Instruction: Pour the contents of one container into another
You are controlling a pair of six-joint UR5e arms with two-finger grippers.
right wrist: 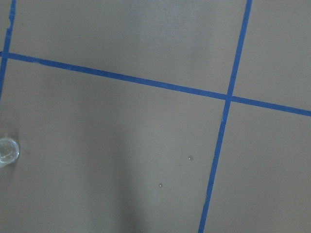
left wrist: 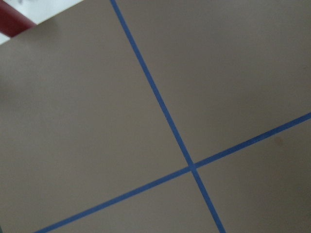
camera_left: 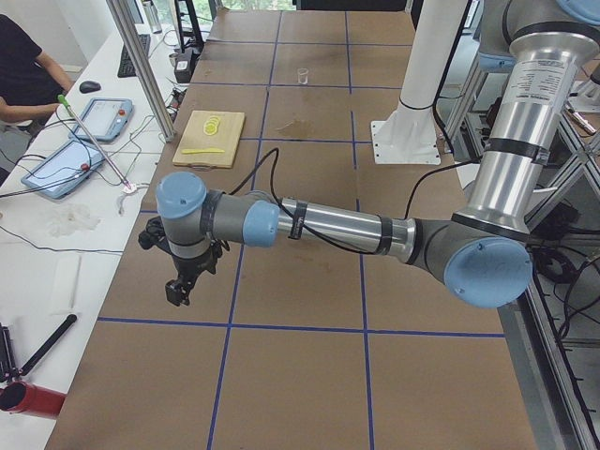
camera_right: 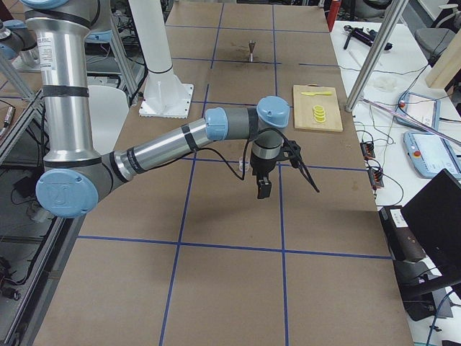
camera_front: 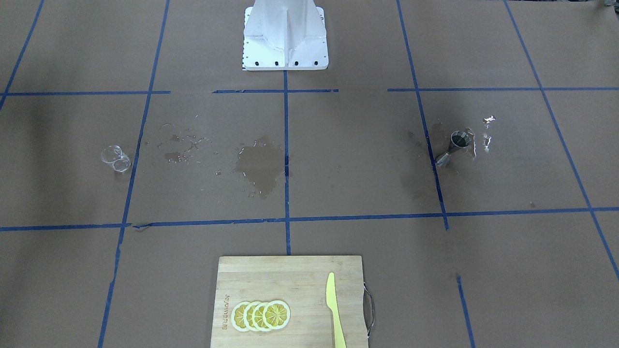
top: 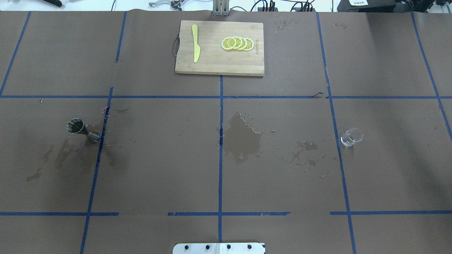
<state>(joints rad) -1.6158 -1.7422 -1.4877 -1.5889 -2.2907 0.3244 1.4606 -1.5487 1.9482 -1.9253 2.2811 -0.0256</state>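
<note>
Your small clear glass cup (top: pixel 351 137) stands on the brown table (top: pixel 159 169), robot's right, clear of the raised right gripper (camera_right: pixel 263 189) | grey hourglass-shaped steel jigger (top: pixel 82 129) on the robot's left, apart from the left gripper (camera_left: pixel 178 291) | fingers of both: spread wide open.

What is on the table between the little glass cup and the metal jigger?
Only wet spill patches and blue tape lines on the brown paper; no objects between glass cup and jigger, seen overhead.
</note>
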